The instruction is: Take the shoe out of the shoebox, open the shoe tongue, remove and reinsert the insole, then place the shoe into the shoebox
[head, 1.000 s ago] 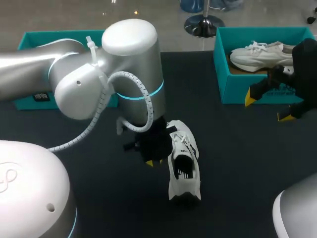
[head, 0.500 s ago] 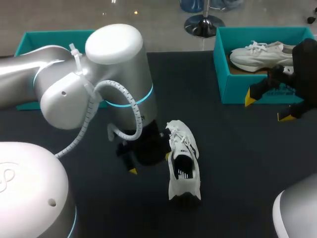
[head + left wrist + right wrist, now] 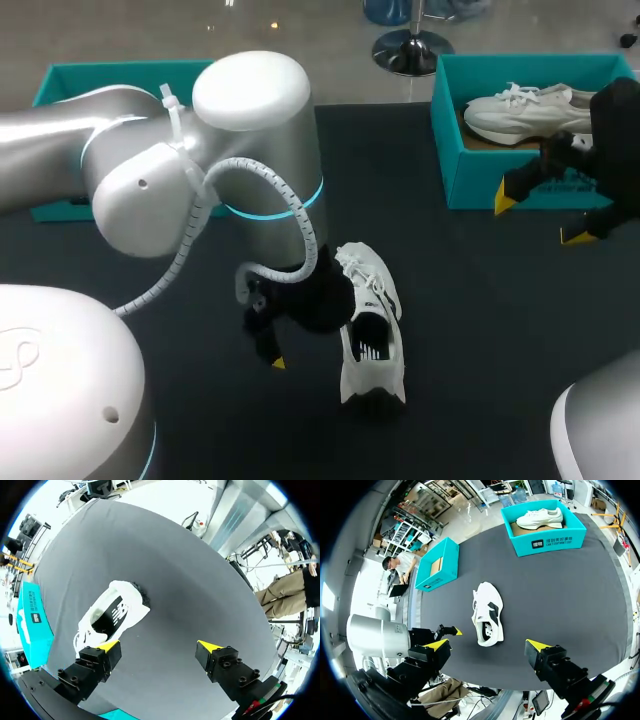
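A white shoe (image 3: 372,330) with a dark opening lies on the black table (image 3: 480,330), laces toward the back. My left gripper (image 3: 300,332) hangs just left of it, open, with nothing between its fingers. In the left wrist view the shoe (image 3: 114,614) lies ahead of one fingertip of the open left gripper (image 3: 159,646). My right gripper (image 3: 542,216) stands open in the air at the right, in front of the teal shoebox (image 3: 470,170). From the right wrist, the shoe (image 3: 487,612) lies well ahead of the open right gripper (image 3: 488,645).
A second white shoe (image 3: 520,108) lies in the teal shoebox at the back right. Another teal box (image 3: 60,82) stands at the back left, half hidden by my left arm (image 3: 200,170). Bare table lies between the shoe and the shoebox.
My left gripper has opened beside the shoe's opening and its outer fingertip has swung out to the left. The shoe and the right arm have not moved.
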Motion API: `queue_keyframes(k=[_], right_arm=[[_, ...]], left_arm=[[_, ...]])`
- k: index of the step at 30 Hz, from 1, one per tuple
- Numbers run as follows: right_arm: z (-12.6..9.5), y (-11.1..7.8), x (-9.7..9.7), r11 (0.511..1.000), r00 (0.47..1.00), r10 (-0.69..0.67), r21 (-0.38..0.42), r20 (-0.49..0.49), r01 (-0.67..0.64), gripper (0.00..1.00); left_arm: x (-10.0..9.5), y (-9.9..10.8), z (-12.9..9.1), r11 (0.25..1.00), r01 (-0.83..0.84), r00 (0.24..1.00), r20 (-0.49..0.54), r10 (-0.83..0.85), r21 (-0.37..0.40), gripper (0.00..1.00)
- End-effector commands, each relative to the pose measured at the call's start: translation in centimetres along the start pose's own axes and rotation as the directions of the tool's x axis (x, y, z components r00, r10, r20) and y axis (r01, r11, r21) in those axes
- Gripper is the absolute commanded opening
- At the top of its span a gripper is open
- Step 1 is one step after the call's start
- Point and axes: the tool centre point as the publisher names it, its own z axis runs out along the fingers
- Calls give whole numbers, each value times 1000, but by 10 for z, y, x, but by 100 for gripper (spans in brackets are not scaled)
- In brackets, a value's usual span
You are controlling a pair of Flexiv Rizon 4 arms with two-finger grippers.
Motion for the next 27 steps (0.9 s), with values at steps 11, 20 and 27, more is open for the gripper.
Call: queue_keyframes(k=[11, 20, 27], right_arm=[[0, 4, 3, 1000, 1000, 1, 8, 5, -1, 100], [0, 4, 3, 1000, 1000, 1, 8, 5, -1, 100], [0, 4, 3, 1000, 1000, 1, 8, 5, -1, 100]], left_arm=[[-28, -46, 34, 776, 630, 777, -11, -630, 36, 100], [-46, -72, 53, 757, 653, 757, -18, -653, 0, 100], [-53, -87, 62, 763, 645, 763, -32, -646, -26, 100]])
